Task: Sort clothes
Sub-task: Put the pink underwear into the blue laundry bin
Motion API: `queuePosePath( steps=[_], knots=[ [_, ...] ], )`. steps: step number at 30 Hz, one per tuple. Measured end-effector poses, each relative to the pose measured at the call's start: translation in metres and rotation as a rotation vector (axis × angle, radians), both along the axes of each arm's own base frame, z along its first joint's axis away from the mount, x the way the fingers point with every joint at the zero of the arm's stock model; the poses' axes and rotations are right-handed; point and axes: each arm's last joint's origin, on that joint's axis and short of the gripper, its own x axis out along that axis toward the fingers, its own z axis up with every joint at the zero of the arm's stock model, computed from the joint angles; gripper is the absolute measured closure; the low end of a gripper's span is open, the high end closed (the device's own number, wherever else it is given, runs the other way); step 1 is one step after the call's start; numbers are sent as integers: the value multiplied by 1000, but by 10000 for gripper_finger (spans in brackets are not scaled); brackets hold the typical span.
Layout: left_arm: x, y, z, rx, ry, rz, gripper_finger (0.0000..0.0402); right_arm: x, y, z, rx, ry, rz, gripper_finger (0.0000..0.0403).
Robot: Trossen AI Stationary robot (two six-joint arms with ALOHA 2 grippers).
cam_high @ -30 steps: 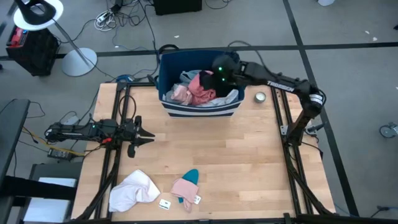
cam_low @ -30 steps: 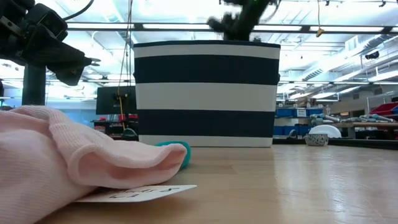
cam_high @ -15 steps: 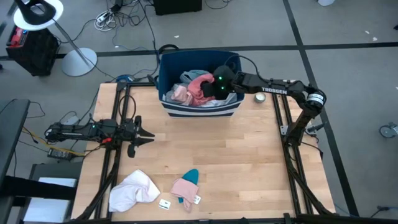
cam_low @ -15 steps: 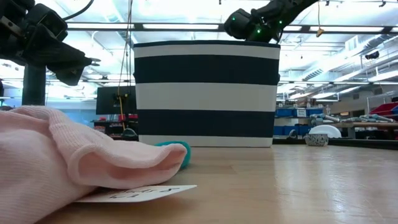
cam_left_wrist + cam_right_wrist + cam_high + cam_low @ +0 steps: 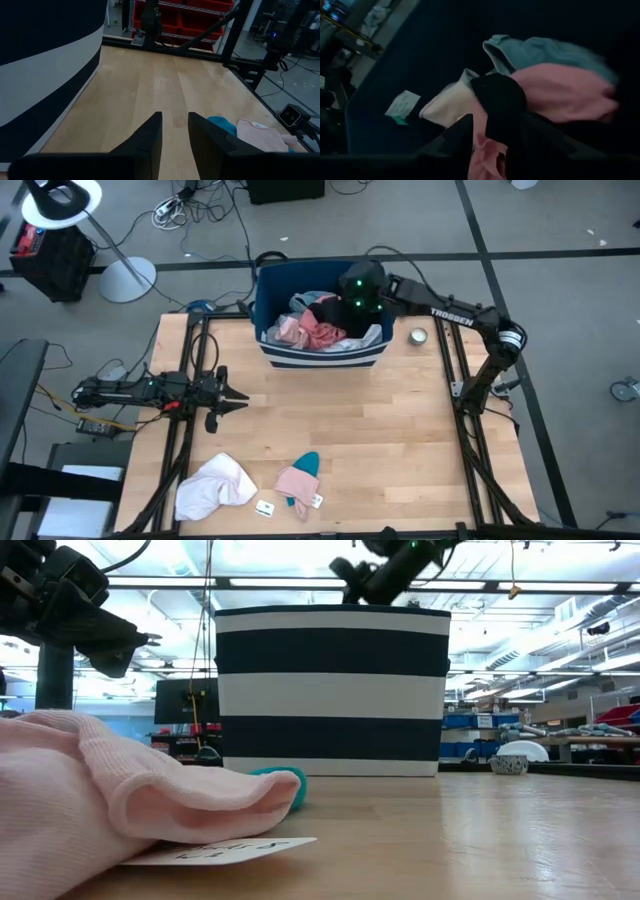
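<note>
The right claw [image 5: 330, 308] hung over the bin [image 5: 322, 352] at the far middle of the counter [image 5: 400, 440], above the heap of clothes inside. In the right wrist view its fingers [image 5: 455, 137] stood apart, with a black garment [image 5: 501, 102] lying between and just beyond them; whether the fingers touched it could not be told. In the bin lay also a pink garment [image 5: 565, 97], a light blue-grey one [image 5: 545, 50], a white one [image 5: 445, 107] and a paper tag [image 5: 402, 105]. From above, a salmon-red piece [image 5: 322, 332] showed beside the black one [image 5: 326, 310].

The left claw [image 5: 240, 398] waited over the counter's left side, well apart from the bin, fingers [image 5: 150, 137] narrowly parted and holding nothing.

Three garments lay on the near part of the counter: a white one [image 5: 212, 485] at near left, and a pink one [image 5: 296, 483] touching a teal one [image 5: 308, 462] near the middle. Two small tags [image 5: 266, 507] lay by the pink piece.

A small tin [image 5: 418, 336] stood just right of the bin.
</note>
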Motion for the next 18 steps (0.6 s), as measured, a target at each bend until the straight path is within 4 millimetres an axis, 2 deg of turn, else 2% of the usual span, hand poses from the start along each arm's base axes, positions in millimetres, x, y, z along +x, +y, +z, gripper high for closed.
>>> queuePosePath(
  steps=[4,8,13,18],
  knots=[
    [0,0,0,0,0,0,303,-8,8,25,-37,87,-12,240],
    [0,0,0,0,1,0,303,-11,27,43,-49,135,50,241],
    [0,0,0,0,1,-1,303,-6,66,61,-76,110,200,241],
    [0,0,0,-1,0,-5,303,-12,111,72,-143,122,257,243]
  ],
)
